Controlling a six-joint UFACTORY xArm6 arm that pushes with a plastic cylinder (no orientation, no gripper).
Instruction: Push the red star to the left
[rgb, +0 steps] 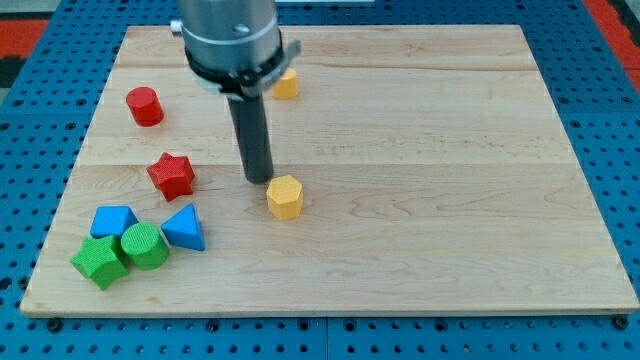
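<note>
Nearest the view's bottom sits a cluster at my eight o'clock: a green star (98, 261), a green cylinder (146, 246), a blue block (113, 221) and a blue triangle (184, 228). Just past them lies the red star (171, 175), at nine o'clock from my tip (260, 180) and apart from it. A yellow hexagon (285, 196) sits just beside my tip at four o'clock. I carry no pincer, only a rod, so there is nothing to open or close. The star looks light, stiff and ready to slide; I judge its right-hand points the place to press, centred, or it may spin. Farther off: a red cylinder (145, 106) and a second yellow block (287, 84).
</note>
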